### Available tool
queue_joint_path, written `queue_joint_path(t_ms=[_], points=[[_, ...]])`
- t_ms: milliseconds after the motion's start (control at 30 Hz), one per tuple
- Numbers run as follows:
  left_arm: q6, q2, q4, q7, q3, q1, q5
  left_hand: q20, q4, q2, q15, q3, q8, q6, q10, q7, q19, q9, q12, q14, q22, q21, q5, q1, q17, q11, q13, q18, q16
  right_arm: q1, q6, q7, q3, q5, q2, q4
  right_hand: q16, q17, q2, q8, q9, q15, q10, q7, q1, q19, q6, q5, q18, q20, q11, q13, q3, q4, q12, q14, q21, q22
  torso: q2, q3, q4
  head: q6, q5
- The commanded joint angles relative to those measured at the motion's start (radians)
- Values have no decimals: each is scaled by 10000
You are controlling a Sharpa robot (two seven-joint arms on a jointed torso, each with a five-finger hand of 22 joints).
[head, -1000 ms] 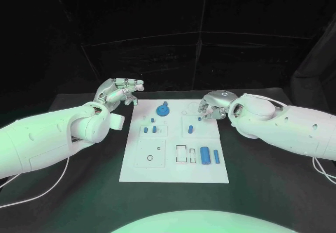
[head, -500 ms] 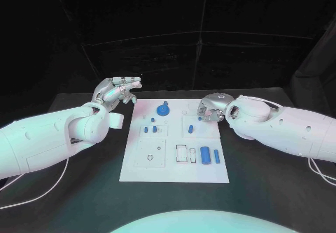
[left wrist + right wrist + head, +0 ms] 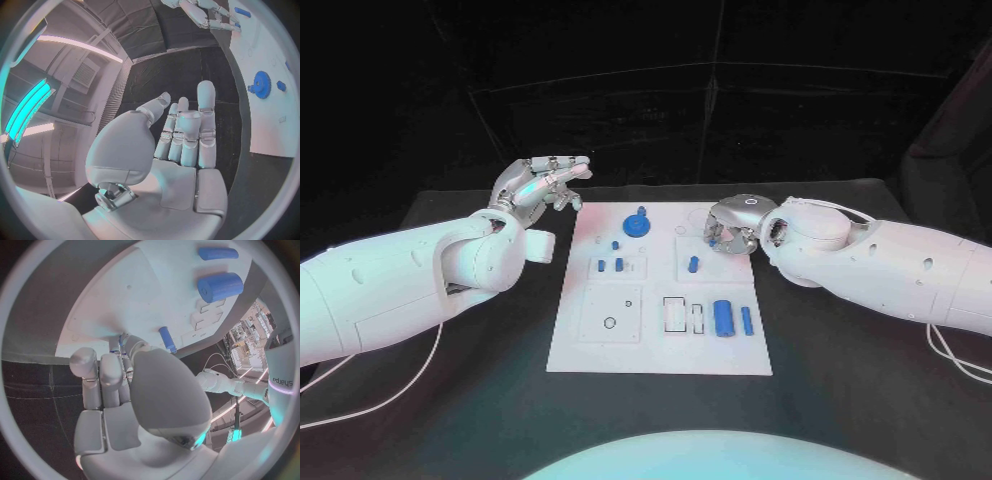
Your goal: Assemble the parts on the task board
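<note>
**Two hands up by the board, neither one obviously carrying anything**

Right hand (image 3: 733,226) hangs over the far right corner of the task board (image 3: 661,350), fingers curled down; whether it's pinching something can't be made out. Left hand (image 3: 542,186) is off the board's far left corner, fingers loosely spread, empty. Parts are still scattered: the blue gear (image 3: 636,225) at the far edge, a small peg (image 3: 692,265) just beside the right hand, the big cylinder (image 3: 723,318) nearer the robot. Risk: the curled fingers hide the peg, so a blind reach could knock it out of place.
</note>
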Motion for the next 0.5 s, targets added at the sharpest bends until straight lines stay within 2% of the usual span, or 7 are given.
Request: queue_joint_path(t_ms=[33, 333, 500], points=[[88, 2, 2, 117, 9, 12, 89, 14, -19, 56, 31, -64, -48, -65, -84, -1, -53, -7, 50, -81, -16, -67, -13, 89, -25, 27, 10, 116, -50, -30, 315, 137, -13, 140, 33, -30, 36, -22, -31, -77, 12, 56, 83, 14, -138, 32, 63, -63, -137, 7, -3, -17, 310, -79, -67, 206, 30, 22, 0, 4, 0, -11, 7], [90, -1, -24, 39, 9, 13, 89, 34, -33, 45, 63, -107, -53, -98, -143, 72, -48, 0, 72, -114, -44, -102, -13, 127, -79, 75, 8, 110, -59, -77, 446, 92, -13, 166, 78, -100, 256, 162, -140, -46, 35, 65, 251, 34, -557, 175, 250, -162, -195, 29, -15, -6, 1153, -434, -40, 237, 278, 361, 1, -6, 0, -42, 2], [101, -7, -39, -5, 9, 13, 90, 34, -33, 45, 63, -107, -53, -98, -143, 72, -48, 0, 72, -114, -44, -102, -13, 127, -79, 75, 8, 110, -59, -87, 36, -33, -13, 123, 73, -98, 335, 181, -4, 34, 71, 8, 532, 8, -630, 432, 475, -234, -272, 19, -51, 21, 1520, -664, 5, 271, 576, 769, -11, 0, -5, -65, -11]])
